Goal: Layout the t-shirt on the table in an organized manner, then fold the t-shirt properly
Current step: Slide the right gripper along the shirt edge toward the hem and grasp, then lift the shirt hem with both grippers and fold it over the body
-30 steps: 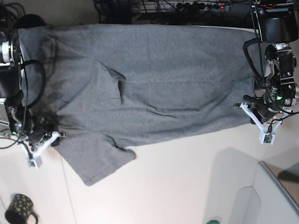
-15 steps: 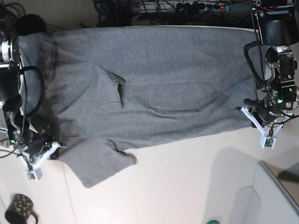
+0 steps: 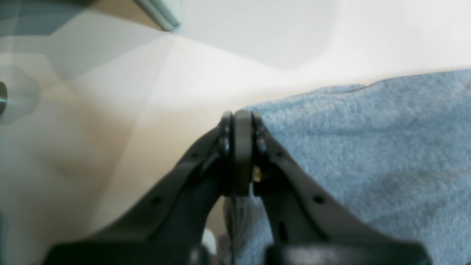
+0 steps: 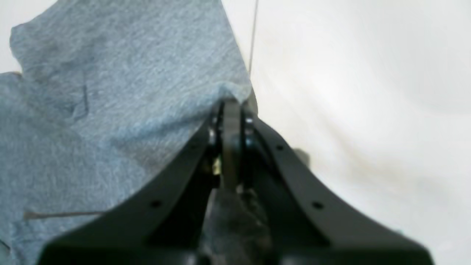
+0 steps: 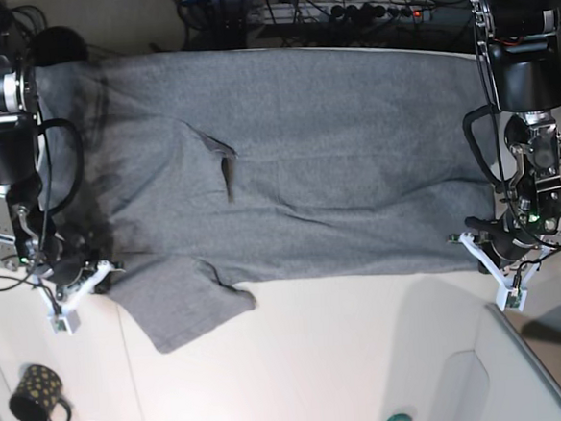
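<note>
T-shirt (image 5: 287, 162) lies spread on the worktop (image 5: 368, 358), a corner pinched in each clamped gripper: left (image 5: 478, 251), right (image 5: 92, 272).

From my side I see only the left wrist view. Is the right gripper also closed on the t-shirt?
Observer: Yes. The right gripper is shut on the t-shirt edge, beside the sleeve.
Operator: Where is my left gripper on the cloth?
Observer: The left gripper pinches the corner at the opposite end, on the same near edge.
Operator: Is something else on the table?
Observer: A dark mug stands on the table, apart from the sleeve.
</note>
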Controlling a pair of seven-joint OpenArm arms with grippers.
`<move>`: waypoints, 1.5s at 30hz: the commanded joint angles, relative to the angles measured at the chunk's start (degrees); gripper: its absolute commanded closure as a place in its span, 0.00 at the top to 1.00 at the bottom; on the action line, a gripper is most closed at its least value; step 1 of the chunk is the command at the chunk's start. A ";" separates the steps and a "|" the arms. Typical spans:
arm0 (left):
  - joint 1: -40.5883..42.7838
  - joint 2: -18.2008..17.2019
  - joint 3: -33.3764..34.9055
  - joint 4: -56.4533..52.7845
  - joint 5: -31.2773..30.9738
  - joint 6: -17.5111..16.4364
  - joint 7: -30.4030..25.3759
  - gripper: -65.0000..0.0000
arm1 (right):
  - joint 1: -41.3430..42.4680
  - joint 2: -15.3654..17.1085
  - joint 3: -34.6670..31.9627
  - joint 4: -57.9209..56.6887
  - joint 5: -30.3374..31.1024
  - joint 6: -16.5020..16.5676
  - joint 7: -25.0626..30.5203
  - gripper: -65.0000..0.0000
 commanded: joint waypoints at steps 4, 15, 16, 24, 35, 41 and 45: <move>-1.50 -0.57 -0.08 0.78 -0.15 0.30 -6.23 0.00 | 1.66 0.84 0.13 1.09 0.56 0.57 1.48 0.00; -3.00 -0.48 -0.34 0.78 -0.24 0.30 -6.67 0.00 | 1.66 0.84 0.22 1.09 0.56 0.57 1.74 0.00; -3.17 -0.57 -0.34 0.78 -0.33 0.30 -6.67 0.00 | 1.66 0.84 0.22 1.09 0.56 0.57 2.18 0.00; -1.94 0.22 0.36 -2.20 0.02 0.30 -6.67 0.00 | -0.54 0.49 0.13 1.09 0.56 0.66 6.05 0.00; 7.55 0.40 -0.34 2.81 -0.59 0.30 -6.67 0.00 | -5.64 0.84 0.13 12.78 0.56 0.75 5.70 0.00; 14.41 -2.41 -0.43 9.93 -4.11 0.30 -6.40 0.00 | -9.24 1.01 0.13 16.91 0.56 0.75 5.70 0.00; 17.93 -5.93 -0.43 12.57 -10.97 0.30 -6.49 0.00 | -11.79 1.98 0.13 18.67 0.56 0.75 5.70 0.00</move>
